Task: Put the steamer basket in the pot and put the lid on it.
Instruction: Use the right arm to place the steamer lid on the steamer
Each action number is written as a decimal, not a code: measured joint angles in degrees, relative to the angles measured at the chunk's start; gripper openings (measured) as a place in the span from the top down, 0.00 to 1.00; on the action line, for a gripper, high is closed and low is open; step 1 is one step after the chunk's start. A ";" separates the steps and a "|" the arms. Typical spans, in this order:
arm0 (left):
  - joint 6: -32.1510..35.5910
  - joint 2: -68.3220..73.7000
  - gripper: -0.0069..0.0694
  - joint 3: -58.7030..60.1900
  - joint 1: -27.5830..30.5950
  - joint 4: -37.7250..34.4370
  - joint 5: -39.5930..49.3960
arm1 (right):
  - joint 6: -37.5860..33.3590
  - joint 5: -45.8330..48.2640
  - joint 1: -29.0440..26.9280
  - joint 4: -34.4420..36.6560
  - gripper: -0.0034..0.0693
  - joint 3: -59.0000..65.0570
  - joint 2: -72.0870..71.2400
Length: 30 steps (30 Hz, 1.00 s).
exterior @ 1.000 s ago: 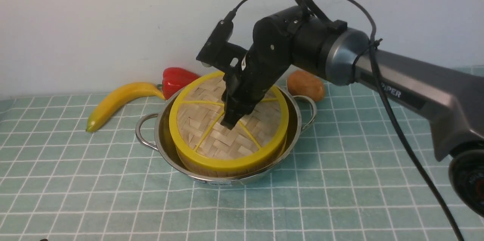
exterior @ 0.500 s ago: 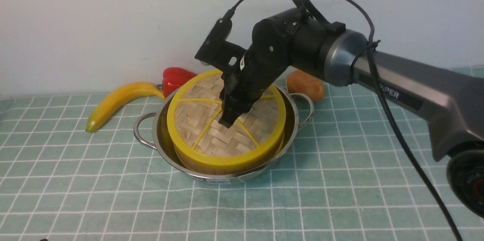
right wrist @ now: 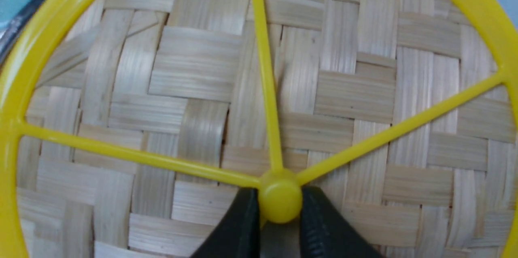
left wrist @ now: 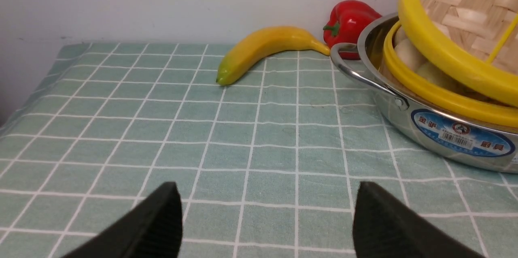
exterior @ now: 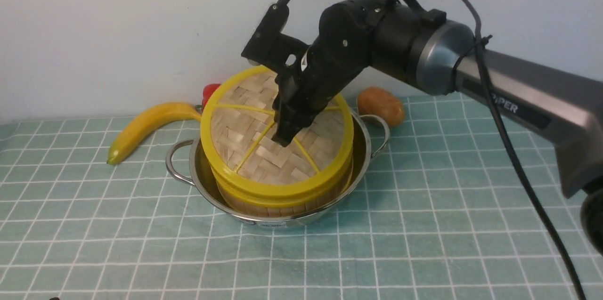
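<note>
My right gripper pinched the lid at its middle, and the lid leaned over the basket, high at 12 o'clock, low at 6.

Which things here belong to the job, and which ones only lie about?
Belonging to the job: steamer basket, pot, lid, and the right gripper closed on the lid's hub.
Only lying about: banana, red pepper, potato.

A banana lies well left of the right gripper, a red pepper behind-left, a brown potato right, all on green checked cloth.
</note>
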 joint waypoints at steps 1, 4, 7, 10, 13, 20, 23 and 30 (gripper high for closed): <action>0.00 0.00 0.22 0.00 0.00 0.00 0.00 | -0.06 -0.17 0.00 0.00 0.76 0.00 -0.12; 0.00 0.00 0.22 0.00 0.00 0.00 0.00 | -0.11 -0.35 0.00 0.00 0.76 0.00 -0.13; 0.00 0.00 0.22 0.00 0.00 0.00 0.00 | -0.11 -0.90 0.00 0.00 0.76 0.00 -0.13; 0.00 0.00 0.22 0.00 0.00 0.00 0.00 | -0.11 -0.80 0.00 0.22 0.76 0.00 -0.13; 0.00 0.00 0.22 0.00 0.00 0.00 0.00 | -0.11 -0.07 0.00 0.22 0.76 0.00 -0.13; 0.00 0.00 0.22 0.00 0.00 0.00 0.00 | -0.11 2.25 0.00 0.91 0.76 0.00 -1.42; 0.00 0.00 0.22 0.00 0.00 0.00 0.00 | -0.11 3.44 0.00 1.55 0.76 0.00 -1.78; 0.00 0.00 0.22 0.00 0.00 0.00 0.00 | 0.12 4.36 0.00 1.55 0.76 0.00 -1.80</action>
